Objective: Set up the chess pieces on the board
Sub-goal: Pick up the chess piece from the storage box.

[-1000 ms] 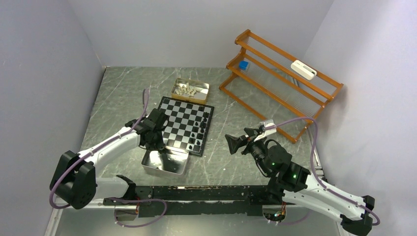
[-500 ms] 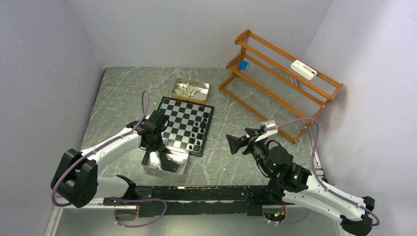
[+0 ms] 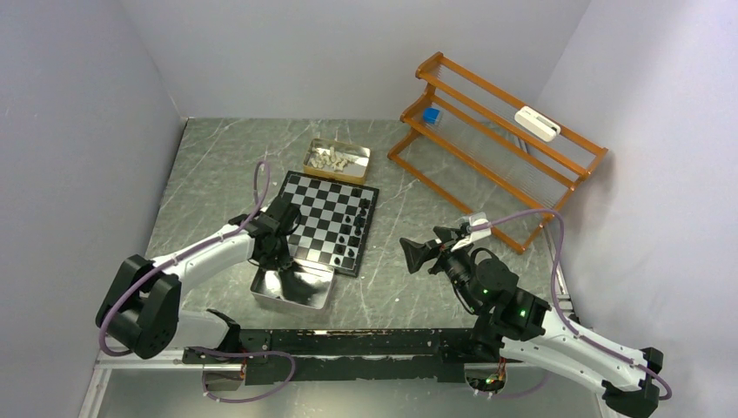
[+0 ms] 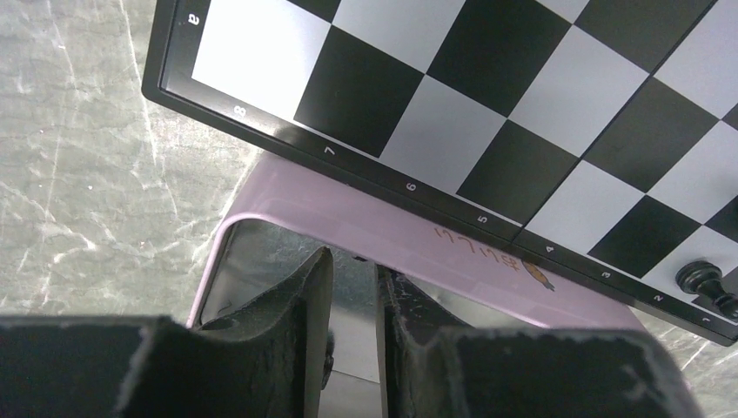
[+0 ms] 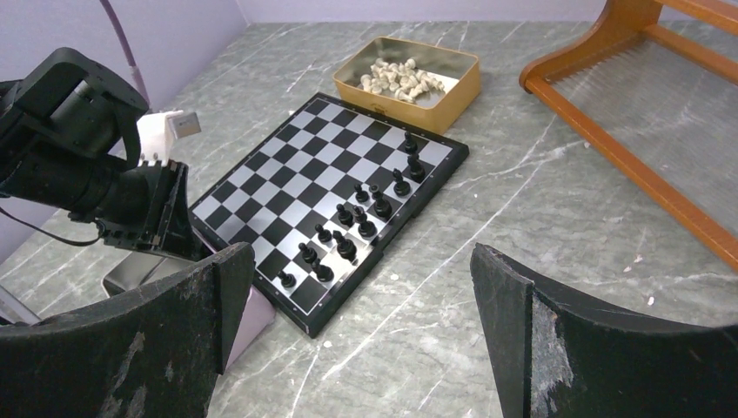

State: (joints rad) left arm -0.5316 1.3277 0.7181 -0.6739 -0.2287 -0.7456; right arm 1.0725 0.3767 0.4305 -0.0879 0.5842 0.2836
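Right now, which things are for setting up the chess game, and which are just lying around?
For the job: board, black chess pieces on it, cream chess pieces in the gold tin, silver tray.
Just lying about: orange rack, blue block, white gadget on it.
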